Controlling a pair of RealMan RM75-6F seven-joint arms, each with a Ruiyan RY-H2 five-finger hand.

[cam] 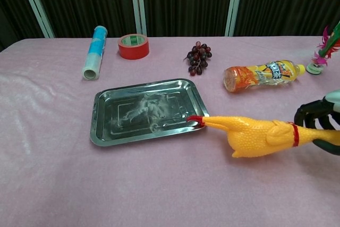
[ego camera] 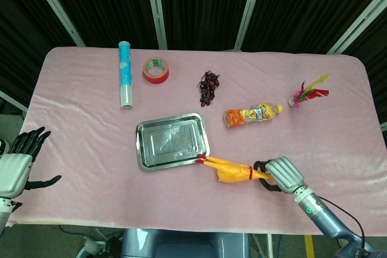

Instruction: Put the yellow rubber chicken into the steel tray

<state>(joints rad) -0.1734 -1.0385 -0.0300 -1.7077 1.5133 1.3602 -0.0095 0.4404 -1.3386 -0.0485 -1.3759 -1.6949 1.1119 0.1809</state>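
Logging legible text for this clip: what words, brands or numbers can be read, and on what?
No text can be read with confidence.
Orange drink bottle: label print, too blurred.
Red tape roll: markings on inner core, too small.
Blue-printed roll: pattern, nothing legible.

Pink table [ego camera: 78, 143] carries steel tray [ego camera: 172, 141], tape [ego camera: 156, 70], grapes [ego camera: 208, 87], bottle [ego camera: 252, 115]

Shiny steel tray [ego camera: 172, 142], glossy rubber chicken [ego camera: 227, 168], matt pink cloth table cover [ego camera: 91, 137]
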